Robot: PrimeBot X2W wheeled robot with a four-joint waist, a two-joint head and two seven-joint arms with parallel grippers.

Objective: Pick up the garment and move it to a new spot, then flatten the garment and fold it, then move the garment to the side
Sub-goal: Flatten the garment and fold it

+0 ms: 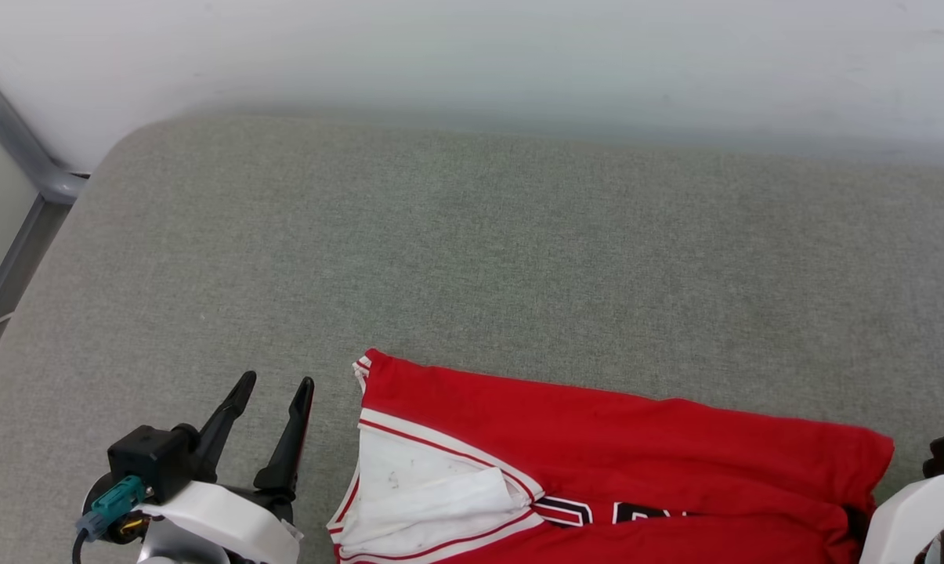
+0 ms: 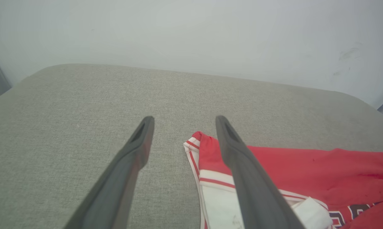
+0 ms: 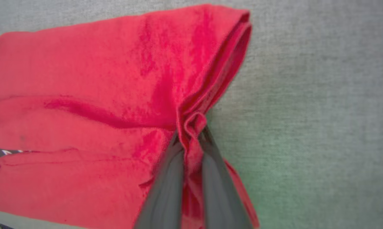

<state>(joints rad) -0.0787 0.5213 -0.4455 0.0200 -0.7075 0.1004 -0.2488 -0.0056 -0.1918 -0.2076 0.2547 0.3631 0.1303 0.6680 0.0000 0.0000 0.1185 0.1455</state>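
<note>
The red garment (image 1: 597, 462) lies folded over along the near edge of the grey cushion, its white sleeve and striped trim at the left and part of the black print showing. My left gripper (image 1: 272, 388) stands open just left of the garment, touching nothing; in the left wrist view the garment (image 2: 321, 171) lies behind the right finger (image 2: 242, 165). My right gripper (image 3: 191, 133) is shut on a bunched fold at the garment's (image 3: 99, 95) right edge. In the head view its fingers are hidden behind the white forearm (image 1: 910, 509).
A grey fabric cushion (image 1: 479, 251) stretches far beyond the garment up to a white wall (image 1: 472, 55). A grey metal frame (image 1: 17, 149) runs along the cushion's left side.
</note>
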